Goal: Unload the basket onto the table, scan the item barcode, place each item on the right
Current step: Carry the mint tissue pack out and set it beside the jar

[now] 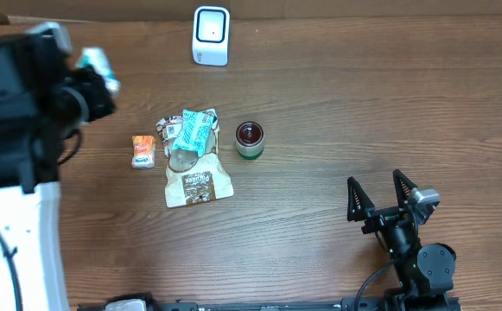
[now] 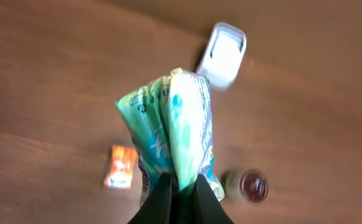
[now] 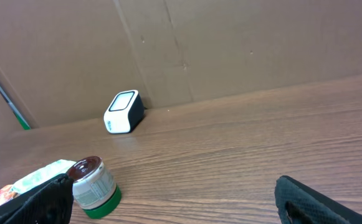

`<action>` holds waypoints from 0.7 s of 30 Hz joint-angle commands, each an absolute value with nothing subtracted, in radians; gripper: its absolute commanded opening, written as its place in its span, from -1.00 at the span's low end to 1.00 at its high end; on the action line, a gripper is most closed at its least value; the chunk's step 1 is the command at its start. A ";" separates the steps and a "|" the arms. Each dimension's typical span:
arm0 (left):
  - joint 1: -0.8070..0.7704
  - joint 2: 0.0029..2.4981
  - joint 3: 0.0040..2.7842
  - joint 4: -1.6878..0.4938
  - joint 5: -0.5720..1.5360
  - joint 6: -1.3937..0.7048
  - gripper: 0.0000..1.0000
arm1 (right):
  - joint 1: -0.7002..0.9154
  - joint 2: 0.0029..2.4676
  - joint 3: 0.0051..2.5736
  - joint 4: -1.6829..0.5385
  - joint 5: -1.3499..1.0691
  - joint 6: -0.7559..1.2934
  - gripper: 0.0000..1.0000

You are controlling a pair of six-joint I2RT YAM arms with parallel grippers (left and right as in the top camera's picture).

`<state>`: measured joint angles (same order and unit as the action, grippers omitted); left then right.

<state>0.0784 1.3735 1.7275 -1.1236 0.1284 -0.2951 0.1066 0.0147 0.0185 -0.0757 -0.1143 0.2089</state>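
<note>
At the near edge of the table (image 1: pixel 337 104), on the right side, the right gripper (image 1: pixel 374 179) is held in the air with its jaws spread wide and nothing between them.

Further in, toward the table's centre, lies a group of goods. A brown pouch (image 1: pixel 199 184) is nearest, with a teal wrapper (image 1: pixel 197 128) overlapping its far end. An orange sachet (image 1: pixel 143 151) lies just left of them and a small green-labelled jar (image 1: pixel 249 140) stands upright just to their right.

Beyond and left of this group, the left gripper (image 2: pixel 184 185) is raised above the table, its jaws clenched on the lower end of a pale green packet (image 2: pixel 174 124). The packet stands up from the fingers, crumpled. No barcode can be made out on it.

At the far edge stands the white scanner (image 1: pixel 211 34), well apart from the held packet.
</note>
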 commanded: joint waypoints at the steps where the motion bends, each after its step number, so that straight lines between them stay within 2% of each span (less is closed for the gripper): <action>1: -0.012 1.446 1.722 -1.158 0.030 -0.273 -0.92 | 0.112 0.003 0.008 -0.072 -0.102 0.205 1.00; 9: -0.152 1.602 1.722 -1.197 0.017 -0.280 -0.92 | 0.112 0.003 0.008 -0.072 -0.102 0.205 1.00; 21: -0.252 1.803 1.722 -1.175 0.015 -0.311 -0.92 | 0.112 0.003 0.008 -0.072 -0.102 0.205 1.00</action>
<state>-0.2245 1.7531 1.7245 -1.1847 0.0292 -0.2905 0.1066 0.0147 0.0185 -0.0761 -0.1146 0.2092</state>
